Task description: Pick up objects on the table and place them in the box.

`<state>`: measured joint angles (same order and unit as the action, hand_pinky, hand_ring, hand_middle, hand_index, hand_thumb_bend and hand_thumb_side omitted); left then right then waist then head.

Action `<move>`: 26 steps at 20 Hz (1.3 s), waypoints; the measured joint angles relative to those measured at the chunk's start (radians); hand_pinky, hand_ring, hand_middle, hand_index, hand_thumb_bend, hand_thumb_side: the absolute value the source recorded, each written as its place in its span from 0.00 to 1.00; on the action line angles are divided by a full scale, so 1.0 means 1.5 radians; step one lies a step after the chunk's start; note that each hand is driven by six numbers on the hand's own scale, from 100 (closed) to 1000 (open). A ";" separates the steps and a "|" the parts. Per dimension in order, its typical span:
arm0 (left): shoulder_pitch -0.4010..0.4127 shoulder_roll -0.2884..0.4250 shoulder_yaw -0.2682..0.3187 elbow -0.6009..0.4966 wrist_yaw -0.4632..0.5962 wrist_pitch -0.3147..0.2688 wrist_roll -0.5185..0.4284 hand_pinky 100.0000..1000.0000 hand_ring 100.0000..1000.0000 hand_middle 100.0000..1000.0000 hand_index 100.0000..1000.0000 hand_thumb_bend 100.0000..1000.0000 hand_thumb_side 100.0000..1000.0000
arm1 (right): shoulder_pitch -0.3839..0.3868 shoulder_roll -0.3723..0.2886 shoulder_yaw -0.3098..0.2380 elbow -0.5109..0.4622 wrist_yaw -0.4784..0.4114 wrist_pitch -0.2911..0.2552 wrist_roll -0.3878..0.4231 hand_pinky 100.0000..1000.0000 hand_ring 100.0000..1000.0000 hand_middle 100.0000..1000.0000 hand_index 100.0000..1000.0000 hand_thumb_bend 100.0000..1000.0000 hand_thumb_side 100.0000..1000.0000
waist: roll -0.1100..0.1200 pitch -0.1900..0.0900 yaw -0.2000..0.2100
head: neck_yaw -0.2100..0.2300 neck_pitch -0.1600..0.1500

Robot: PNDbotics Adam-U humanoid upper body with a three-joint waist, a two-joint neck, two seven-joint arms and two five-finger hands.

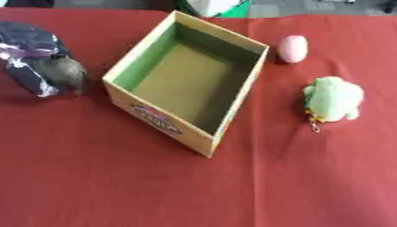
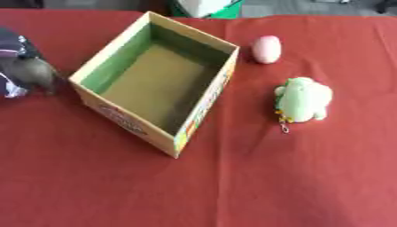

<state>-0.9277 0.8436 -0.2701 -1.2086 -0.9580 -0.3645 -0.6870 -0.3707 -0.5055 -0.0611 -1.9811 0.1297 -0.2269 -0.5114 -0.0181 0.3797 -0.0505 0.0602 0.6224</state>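
Open cardboard box [image 1: 159,122] mid-table, long axis running near-left to far-right; pink egg-shaped object [image 1: 293,48] just off its far-right corner, green plush toy [image 1: 333,98] nearer, right; left hand [image 1: 35,55] left of box, finger state unclear.

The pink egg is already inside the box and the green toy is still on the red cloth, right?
Not quite. The pink egg lies on the red cloth outside the box, as the left eye view shows. The green toy is on the cloth, as you said.
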 measured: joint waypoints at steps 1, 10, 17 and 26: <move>0.001 0.000 0.000 0.001 0.003 0.002 0.004 0.51 0.56 0.39 0.51 0.00 0.31 | 0.001 0.000 0.000 0.000 0.000 0.000 0.000 0.77 0.83 0.70 0.83 0.00 1.00 | 0.000 0.000 -0.001 | 0.000 0.000; 0.004 -0.002 0.001 0.005 -0.007 0.016 0.060 0.40 0.45 0.28 0.39 0.00 0.32 | 0.001 0.001 0.000 0.000 -0.001 0.000 0.000 0.77 0.83 0.70 0.83 0.00 1.00 | 0.000 0.000 -0.003 | 0.000 0.000; 0.008 -0.002 0.005 -0.003 -0.019 0.030 0.094 0.37 0.41 0.24 0.33 0.00 0.33 | 0.004 0.001 0.000 0.000 -0.002 0.000 0.000 0.77 0.83 0.70 0.83 0.00 1.00 | 0.000 -0.003 0.001 | -0.001 0.001; -0.004 -0.002 0.027 -0.033 -0.014 0.063 0.128 0.31 0.35 0.19 0.24 0.00 0.24 | 0.007 0.001 -0.001 0.000 -0.003 0.000 0.000 0.77 0.83 0.70 0.83 0.00 1.00 | 0.002 -0.013 0.006 | -0.010 0.013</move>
<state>-0.9331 0.8400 -0.2296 -1.2574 -0.9784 -0.2695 -0.4954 -0.3601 -0.5041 -0.0622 -1.9811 0.1249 -0.2266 -0.5111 -0.0145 0.3600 -0.0408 0.0456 0.6416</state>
